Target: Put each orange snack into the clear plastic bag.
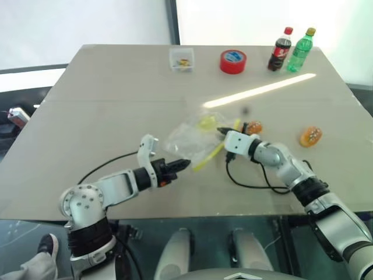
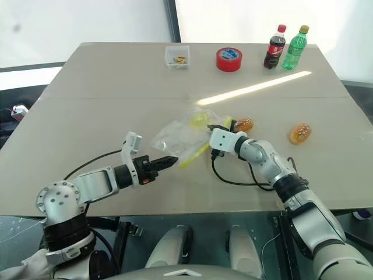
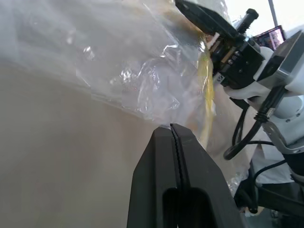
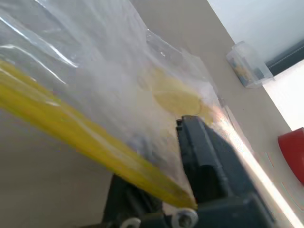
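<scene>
Bag of clear plastic with its yellow-strip edge between my closing right jaws, my left jaws pressed together just beside it, one orange snack right behind my right jaws, another well apart.

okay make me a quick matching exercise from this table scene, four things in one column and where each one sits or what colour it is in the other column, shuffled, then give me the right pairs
Things:
1. red tape roll
2. clear plastic bag
3. small clear box
4. green bottle

Places:
A. far right of the back row, beside the cola bottle
B. mid-table, between the two grippers
C. back row, just left of the tape roll
D. back row, between the box and the cola bottle

Pairs: 1-D, 2-B, 3-C, 4-A
</scene>
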Available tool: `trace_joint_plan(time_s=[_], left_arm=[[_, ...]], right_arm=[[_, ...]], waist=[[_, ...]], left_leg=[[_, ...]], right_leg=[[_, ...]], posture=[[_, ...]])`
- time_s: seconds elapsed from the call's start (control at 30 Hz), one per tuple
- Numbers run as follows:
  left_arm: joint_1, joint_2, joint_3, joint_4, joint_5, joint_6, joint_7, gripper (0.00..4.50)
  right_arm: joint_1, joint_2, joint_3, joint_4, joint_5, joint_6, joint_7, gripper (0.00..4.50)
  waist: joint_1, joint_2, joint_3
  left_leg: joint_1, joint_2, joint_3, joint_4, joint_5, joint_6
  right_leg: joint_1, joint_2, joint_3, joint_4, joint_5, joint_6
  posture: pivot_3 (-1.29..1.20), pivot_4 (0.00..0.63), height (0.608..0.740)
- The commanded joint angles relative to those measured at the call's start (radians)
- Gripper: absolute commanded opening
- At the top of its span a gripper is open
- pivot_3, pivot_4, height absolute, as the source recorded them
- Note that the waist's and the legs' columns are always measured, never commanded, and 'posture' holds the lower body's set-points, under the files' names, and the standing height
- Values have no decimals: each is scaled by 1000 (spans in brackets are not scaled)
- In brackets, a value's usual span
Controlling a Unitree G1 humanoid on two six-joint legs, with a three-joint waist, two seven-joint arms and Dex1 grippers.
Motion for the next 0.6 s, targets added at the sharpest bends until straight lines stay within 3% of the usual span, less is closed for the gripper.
trace_joint_plan(time_s=[0.03,0.1,0.2,0.3,0.33,0.43,0.53,0.6], left_arm=[[5,30,-5,-25,45,-89,8,0],[3,41,-6,-3,99,-175,11,0],[6,92,-59,2,197,-317,-42,780],[-26,120,-125,17,332,-475,-35,2310],[-42,126,-153,14,375,-527,-34,2634],[-48,191,-288,-7,556,-716,-79,2634],[-55,184,-347,-34,613,-832,-116,2634],[-28,267,-468,-61,726,-932,-205,2634]], right_arm=[[-9,3,-23,-3,9,-19,-7,123],[-9,7,-28,1,13,-5,1,123],[-17,32,-43,-4,41,59,33,0],[-51,84,-69,3,80,136,51,0],[-78,112,-79,21,87,159,41,0],[-155,174,-77,81,51,202,-23,0],[-220,222,-70,159,45,246,-34,0],[-262,240,-50,194,18,284,-41,0]], waist=[[-3,0,0],[-6,0,0],[-8,0,0],[-9,0,0],[-10,0,0],[-14,-1,1],[-12,-1,1],[-9,-1,1]], left_leg=[[0,0,0,0,0,0],[0,0,0,0,0,0],[0,0,0,0,0,-1],[0,0,0,-1,0,-1],[0,0,0,-1,0,-1],[0,0,0,-1,1,-2],[0,0,1,-3,1,-2],[-1,0,0,-3,1,-2]], right_leg=[[0,0,0,0,0,0],[0,0,0,0,0,0],[0,0,0,0,0,0],[0,0,0,0,0,-1],[0,0,0,0,0,-1],[0,1,0,0,1,-2],[-2,1,1,0,1,-2],[-2,0,0,-1,1,-2]], posture=[[0,150,740],[0,150,740],[0,150,740],[0,150,740],[0,150,740],[0,150,740],[0,150,740],[0,150,740]])
